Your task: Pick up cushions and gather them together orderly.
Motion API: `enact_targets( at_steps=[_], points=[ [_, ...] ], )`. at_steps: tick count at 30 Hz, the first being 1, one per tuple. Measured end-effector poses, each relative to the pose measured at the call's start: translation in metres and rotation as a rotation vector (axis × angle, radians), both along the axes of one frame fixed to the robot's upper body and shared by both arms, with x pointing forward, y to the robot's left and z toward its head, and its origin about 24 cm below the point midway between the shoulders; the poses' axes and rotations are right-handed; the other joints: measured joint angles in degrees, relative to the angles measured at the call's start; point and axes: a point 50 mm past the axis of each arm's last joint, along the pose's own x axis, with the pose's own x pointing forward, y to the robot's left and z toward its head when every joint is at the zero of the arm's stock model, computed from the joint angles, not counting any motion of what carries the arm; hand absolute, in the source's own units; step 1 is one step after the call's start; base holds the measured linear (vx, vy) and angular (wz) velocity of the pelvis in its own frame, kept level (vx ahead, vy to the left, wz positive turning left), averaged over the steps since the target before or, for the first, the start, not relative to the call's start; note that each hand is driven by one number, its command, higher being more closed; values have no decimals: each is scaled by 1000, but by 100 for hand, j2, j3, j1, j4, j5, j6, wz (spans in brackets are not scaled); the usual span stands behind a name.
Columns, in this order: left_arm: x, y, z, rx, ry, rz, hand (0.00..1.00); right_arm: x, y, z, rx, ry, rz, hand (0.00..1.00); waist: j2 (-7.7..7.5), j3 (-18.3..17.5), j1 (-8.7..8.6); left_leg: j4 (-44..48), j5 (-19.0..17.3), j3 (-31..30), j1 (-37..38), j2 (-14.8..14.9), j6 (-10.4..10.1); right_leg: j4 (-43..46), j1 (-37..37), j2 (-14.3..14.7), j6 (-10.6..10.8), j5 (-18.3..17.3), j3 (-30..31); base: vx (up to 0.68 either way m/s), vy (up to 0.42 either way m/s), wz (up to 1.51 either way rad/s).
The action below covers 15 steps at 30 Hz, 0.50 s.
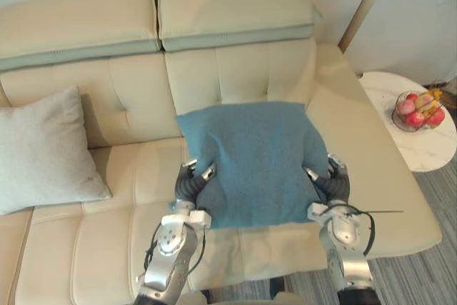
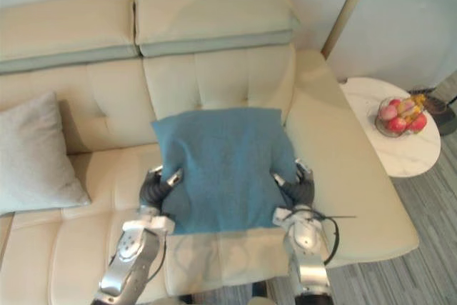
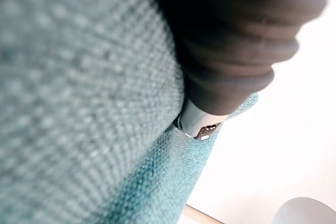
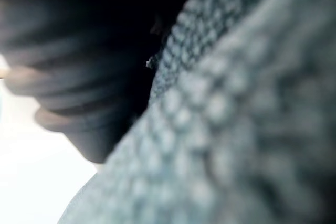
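A blue cushion (image 1: 253, 158) is held up between my two hands over the right seat of a cream sofa (image 1: 128, 183). My left hand (image 1: 189, 185) pinches its left edge, dark fingertips lying on the fabric. My right hand (image 1: 332, 183) grips the right edge the same way. In the left wrist view the blue weave (image 3: 79, 103) presses against the hand's dark cover (image 3: 231, 40); the right wrist view shows the cushion (image 4: 236, 129) against that hand (image 4: 79, 51). A light grey cushion (image 1: 43, 151) leans on the backrest at the sofa's left end.
A round white side table (image 1: 418, 151) stands right of the sofa arm, carrying a glass bowl of fruit (image 1: 418, 110). A slanted wooden pole (image 1: 364, 5) rises behind the sofa's right corner. Grey floor lies at the lower right.
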Motion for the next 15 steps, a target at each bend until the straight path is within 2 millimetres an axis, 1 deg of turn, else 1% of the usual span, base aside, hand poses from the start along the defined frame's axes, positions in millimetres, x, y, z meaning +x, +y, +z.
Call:
enact_targets(
  at_steps=[1,2,3,4,5,6,7,8,9,10,11,14,15],
  points=[
    [4,-1,7,-7,-25,8,100,3,1,8,-7,-31,-7,100,-1,13,36,77,-1,24,-143,11,1,148,-204,-6,-4,-16,36,-111,7,-22],
    [9,-3,19,-21,-71,17,100,6,3,22,-21,-84,-17,100,0,37,68,152,-1,34,-337,28,1,312,-454,-31,-19,-56,55,-90,-12,-11],
    [15,-4,36,-27,-137,36,100,12,6,41,-23,-160,-27,100,0,127,75,256,-2,40,-541,21,1,491,-708,-63,-56,-108,65,-113,-14,-8],
    [18,-5,45,-35,-171,44,100,14,7,51,-22,-198,-32,100,2,176,82,323,-4,40,-644,29,0,576,-820,-72,-55,-120,68,-120,-19,-4],
    [23,-6,58,-46,-220,53,100,19,8,65,-36,-252,-42,100,8,201,98,404,-4,39,-818,46,-1,679,-1014,-72,-54,-124,74,-110,-6,-1],
    [31,-8,80,-61,-295,64,100,27,10,88,-68,-331,-61,100,9,203,97,532,-4,27,-1104,75,-1,796,-1289,-73,-54,-124,66,-110,-5,2],
    [35,-9,91,-72,-333,71,100,30,11,101,-74,-373,-70,100,11,204,99,571,-4,21,-1230,89,-1,840,-1418,-72,-54,-124,58,-108,-1,6],
    [40,-12,111,-86,-394,78,100,35,12,121,-94,-439,-93,100,20,217,107,623,-4,14,-1416,103,-1,871,-1581,-76,-54,-123,49,-113,5,4],
    [48,-13,134,-94,-470,98,100,42,15,147,-113,-520,-118,100,25,227,96,637,-4,9,-1608,106,-1,891,-1778,-81,-54,-123,42,-110,8,5],
    [53,-14,145,-98,-503,110,100,46,17,160,-123,-556,-134,100,33,248,94,651,-4,4,-1690,108,-1,891,-1849,-82,-54,-123,39,-106,13,3],
    [60,-16,164,-103,-552,122,100,52,18,180,-126,-609,-154,100,35,312,93,671,-2,-4,-1804,110,-2,894,-1947,-80,-54,-123,32,-83,7,4],
    [73,-18,212,-67,-671,153,100,61,20,226,-138,-717,-202,100,30,509,72,638,77,-83,-2119,92,37,814,-2192,-85,-60,-115,-4,-110,8,13],
    [77,-17,224,-52,-694,163,100,63,20,238,-145,-737,-215,100,30,595,65,608,136,-107,-2199,86,35,762,-2235,-84,-84,-92,-23,-77,-5,18]
  ],
)
